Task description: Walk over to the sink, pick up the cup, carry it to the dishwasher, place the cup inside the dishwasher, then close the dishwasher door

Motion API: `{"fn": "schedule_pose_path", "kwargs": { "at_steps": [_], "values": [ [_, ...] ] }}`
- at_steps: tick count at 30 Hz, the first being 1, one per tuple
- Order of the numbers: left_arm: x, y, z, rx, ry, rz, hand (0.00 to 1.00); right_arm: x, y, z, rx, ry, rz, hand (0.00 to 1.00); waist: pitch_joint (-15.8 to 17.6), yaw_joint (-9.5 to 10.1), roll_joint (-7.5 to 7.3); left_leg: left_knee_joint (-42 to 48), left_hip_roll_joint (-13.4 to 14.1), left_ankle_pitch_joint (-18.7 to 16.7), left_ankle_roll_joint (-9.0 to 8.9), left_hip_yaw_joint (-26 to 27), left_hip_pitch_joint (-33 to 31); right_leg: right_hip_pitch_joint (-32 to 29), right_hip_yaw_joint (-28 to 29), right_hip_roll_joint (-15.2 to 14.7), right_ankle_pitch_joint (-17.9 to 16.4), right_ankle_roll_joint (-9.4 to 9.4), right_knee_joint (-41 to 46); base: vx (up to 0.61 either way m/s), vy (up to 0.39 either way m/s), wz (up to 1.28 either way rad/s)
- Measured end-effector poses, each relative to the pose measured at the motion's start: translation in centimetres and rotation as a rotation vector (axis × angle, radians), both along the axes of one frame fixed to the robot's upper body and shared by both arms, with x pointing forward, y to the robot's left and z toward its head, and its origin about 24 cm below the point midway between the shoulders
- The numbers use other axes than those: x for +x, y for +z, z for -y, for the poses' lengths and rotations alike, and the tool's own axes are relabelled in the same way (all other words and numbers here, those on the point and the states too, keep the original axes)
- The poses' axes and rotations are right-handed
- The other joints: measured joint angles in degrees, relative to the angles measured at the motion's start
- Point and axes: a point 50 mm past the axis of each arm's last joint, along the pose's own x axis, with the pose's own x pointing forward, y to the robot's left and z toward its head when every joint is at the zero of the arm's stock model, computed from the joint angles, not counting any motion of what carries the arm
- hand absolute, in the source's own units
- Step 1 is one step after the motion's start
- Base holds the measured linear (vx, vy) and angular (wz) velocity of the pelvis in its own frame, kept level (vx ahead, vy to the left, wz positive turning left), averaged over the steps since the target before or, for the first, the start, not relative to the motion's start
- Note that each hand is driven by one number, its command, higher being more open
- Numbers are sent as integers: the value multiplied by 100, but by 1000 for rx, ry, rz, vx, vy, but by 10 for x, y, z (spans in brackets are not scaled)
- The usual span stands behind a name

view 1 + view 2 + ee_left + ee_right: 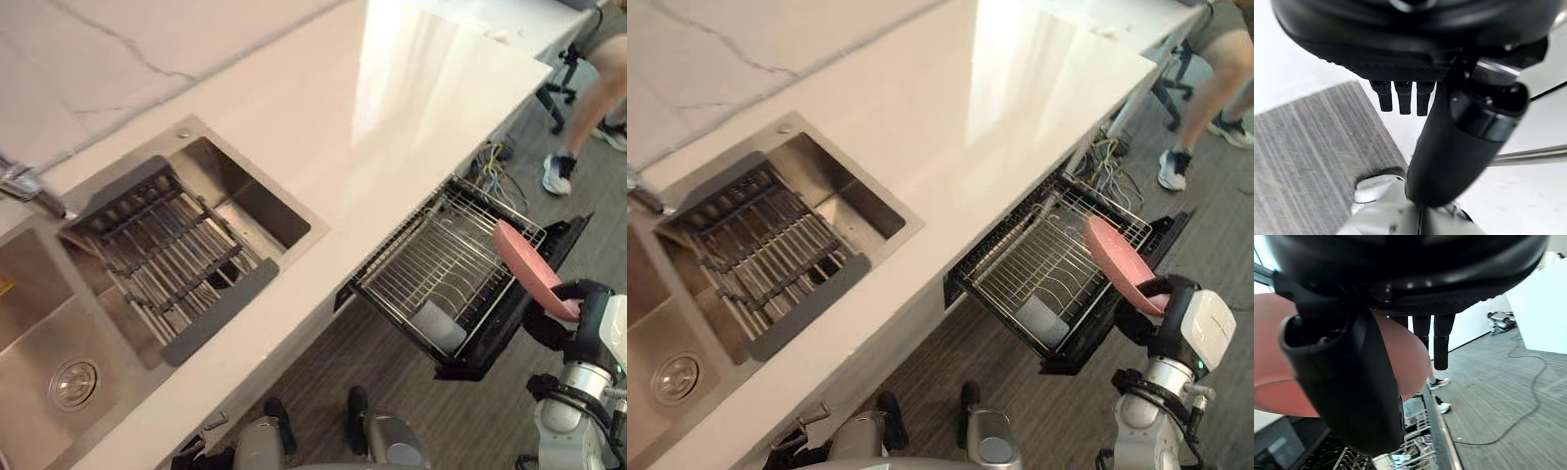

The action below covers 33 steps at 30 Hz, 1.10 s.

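A pink dish (529, 266) is gripped in the right hand (566, 315): the thumb (1352, 396) is laid across one face and the fingers (1442, 345) are stretched behind the other, so the dish is pinched near its rim. It is held steeply tilted and rises from the hand towards the counter (392, 108). Just beyond the hand the dishwasher (490, 343) is seen open, with its wire rack (431, 259) pulled out. The upper edge of the dish is placed over the rack's outer corner; whether the two touch cannot be told. A pale container (439, 325) is seen in the rack, near the hand. The sink (250, 211), fitted with a dark draining rack (162, 245), is set in the counter well apart from the right hand, on its left. A person's legs (593, 103) are seen beyond the hand, past the counter's end. The left hand (1400, 68) is seen with relaxed fingers (1404, 100) and nothing held, above a wood-patterned floor (1303, 161).
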Motion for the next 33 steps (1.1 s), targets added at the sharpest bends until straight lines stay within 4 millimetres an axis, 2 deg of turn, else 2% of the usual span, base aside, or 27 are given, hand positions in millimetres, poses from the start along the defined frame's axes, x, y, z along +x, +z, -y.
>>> {"fn": "schedule_pose_path", "kwargs": {
  "at_steps": [4, 11, 15, 19, 20, 25, 31, 33],
  "values": [
    [17, 3, 2, 0, -21, 54, 90, 19, 9, 4, 32, 19, 65, 30, 279, 33, 33, -92, -112, 73, 59, -27, -37, -9, -5, -72, 104, 57, -100, -9, 58, 7],
    [53, 12, 5, -1, -61, 162, 90, 83, 43, 15, 40, 111, 176, 30, 927, 130, 130, -220, -414, 224, 301, -71, -339, -291, 7, -317, 377, 193, -216, -86, 91, 6],
    [67, 16, 8, -7, -80, 205, 90, 124, 43, 22, 90, 134, 108, 30, 1074, 205, 176, -229, -593, 303, 411, -173, -623, -496, -40, -439, 503, 257, -313, -53, 91, 12],
    [83, 19, 16, -22, -108, 239, 90, 144, 39, 36, 163, 76, 25, 30, 1156, 334, 330, -193, -693, 359, 487, -388, -890, -655, -147, -533, 573, 307, -363, 2, 62, 17],
    [87, 19, 19, -33, -104, 251, 90, 149, 36, 36, 211, 60, 13, 90, 1167, 366, 345, -156, -720, 359, 487, -485, -969, -688, -164, -545, 600, 308, -389, 20, 46, 11],
    [96, 21, 21, -37, -108, 270, 90, 159, 39, 34, 277, 44, 18, 90, 1216, 408, 357, -125, -802, 358, 486, -655, -1099, -769, -162, -570, 649, 299, -433, 12, 39, 3],
    [105, 23, 21, -40, -102, 289, 90, 168, 64, 33, 237, 63, 101, 90, 1310, 463, 327, -60, -774, 341, 508, -619, -1153, -814, -59, -535, 696, 258, -472, -27, 19, -7],
    [107, 23, 21, -40, -102, 285, 90, 168, 86, 24, 176, 118, 200, 90, 1323, 476, 306, -60, -745, 341, 507, -564, -1154, -812, 3, -502, 735, 219, -555, -22, 4, -14]
  ]
}}
